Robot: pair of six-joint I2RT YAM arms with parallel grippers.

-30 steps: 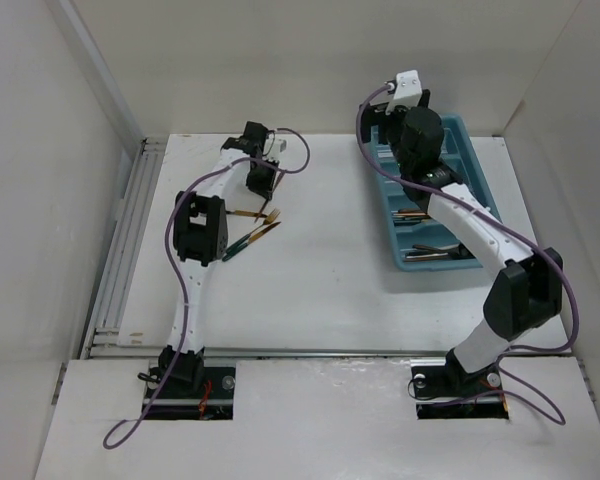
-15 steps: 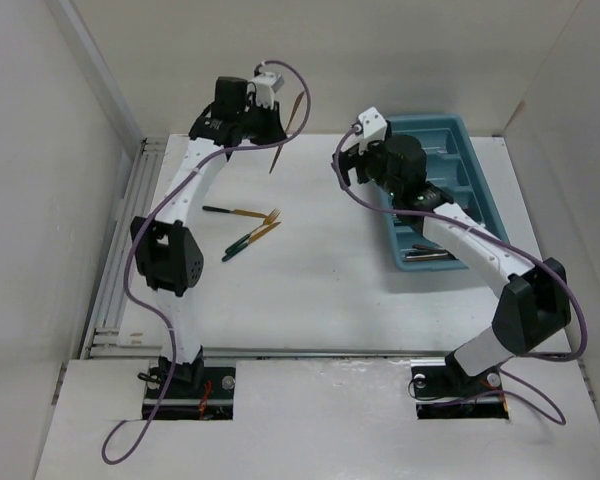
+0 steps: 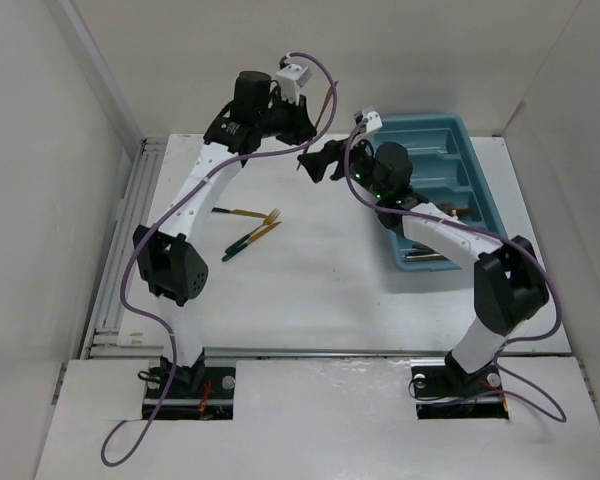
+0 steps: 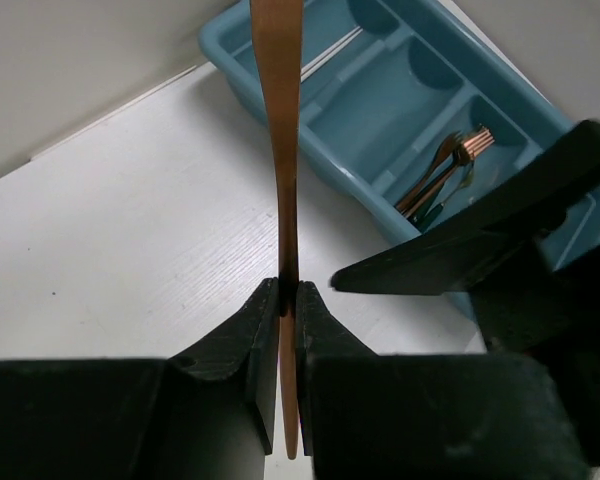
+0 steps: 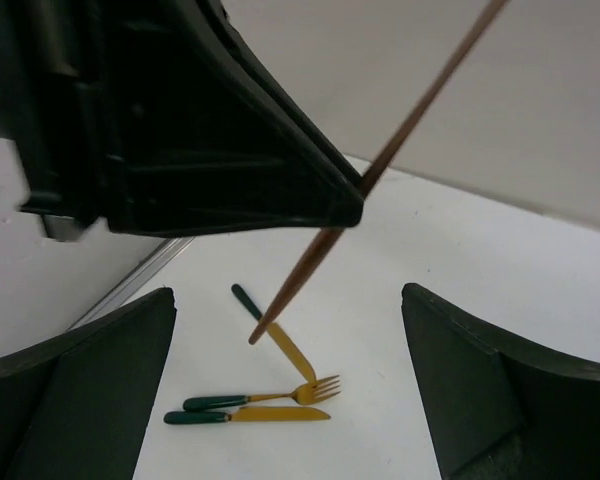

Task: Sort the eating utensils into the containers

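Left fingers (image 4: 277,300): pressed together on a copper stick (image 4: 280,120), pinching it a little above its lower end. They are held up in the air above the far middle of the desk (image 3: 320,290).
Copper stick: it hangs clear of the desk and runs up and away from the grip. In the top view it leans, upper end to the right. In the left wrist view its long upper part crosses in front of the tray (image 4: 380,110).
Right fingers (image 3: 315,160): spread wide, with nothing between them held. They face the left fingers from just beside. In the right wrist view the stick's lower tip shows in the gap between them. I cannot tell whether either one touches the stick.
Tray: a teal-blue cutlery tray with long side-by-side compartments, at the far right of the desk, partly behind the right arm.
Utensils in the tray (image 4: 445,170): a few copper pieces lie together in one compartment. More slim pieces (image 3: 430,255) lie in the near end.
Loose utensils (image 5: 270,397): three green-handled gold pieces lie on the desk left of centre, well apart from the tray. One is a fork, with a second piece just beside it. The third lies at an angle just behind them.
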